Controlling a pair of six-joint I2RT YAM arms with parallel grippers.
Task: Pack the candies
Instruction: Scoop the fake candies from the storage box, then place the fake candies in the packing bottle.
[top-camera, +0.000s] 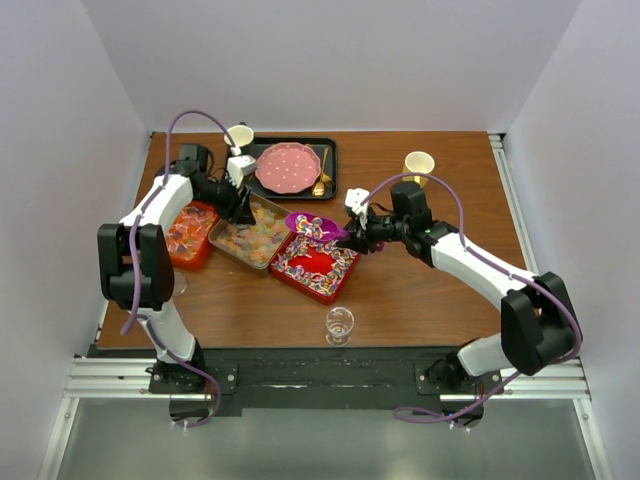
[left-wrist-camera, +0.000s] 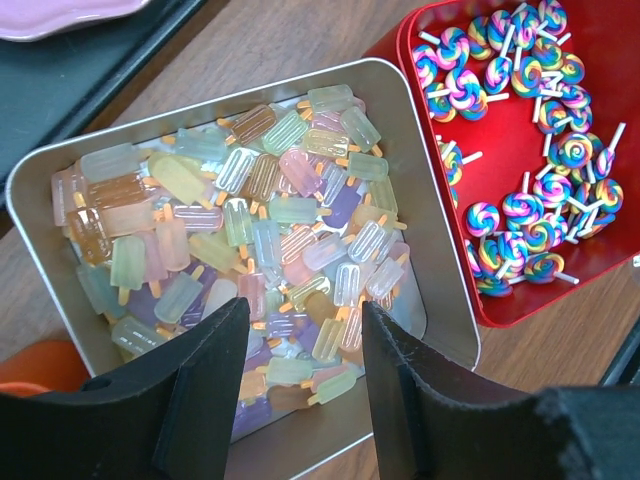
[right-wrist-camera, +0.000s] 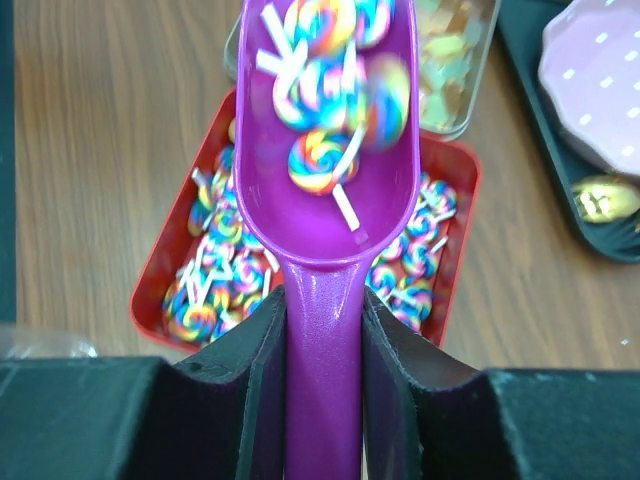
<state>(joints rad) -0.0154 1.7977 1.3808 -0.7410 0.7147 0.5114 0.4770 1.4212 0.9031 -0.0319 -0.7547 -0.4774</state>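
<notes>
Your right gripper (right-wrist-camera: 323, 335) is pinching the handle of the purple scoop (right-wrist-camera: 325, 240), one finger pressed against each side, at the lower centre of the right wrist view. The scoop bowl runs to the top of that frame and carries a load of swirled lollipop candies (right-wrist-camera: 318, 160), several of them blurred. Beneath the scoop lies the red tray (right-wrist-camera: 160, 270), with more swirled pieces showing on both sides of the scoop. Your left gripper (left-wrist-camera: 300, 345) has its jaws spread with nothing between them; it hangs at the bottom of the left wrist view, over the near edge of the silver tin (left-wrist-camera: 40, 185). The tin is filled with pastel popsicle candies (left-wrist-camera: 250, 230). The red tray sits just beside the tin, at the upper right of that frame. In the top view, an orange container (top-camera: 190, 235) holding orange-red candies stands left of the tin on the worktop (top-camera: 430, 290). A pink dotted plate (top-camera: 290, 167) rests on a black tray (top-camera: 328, 150) at the upper centre.
</notes>
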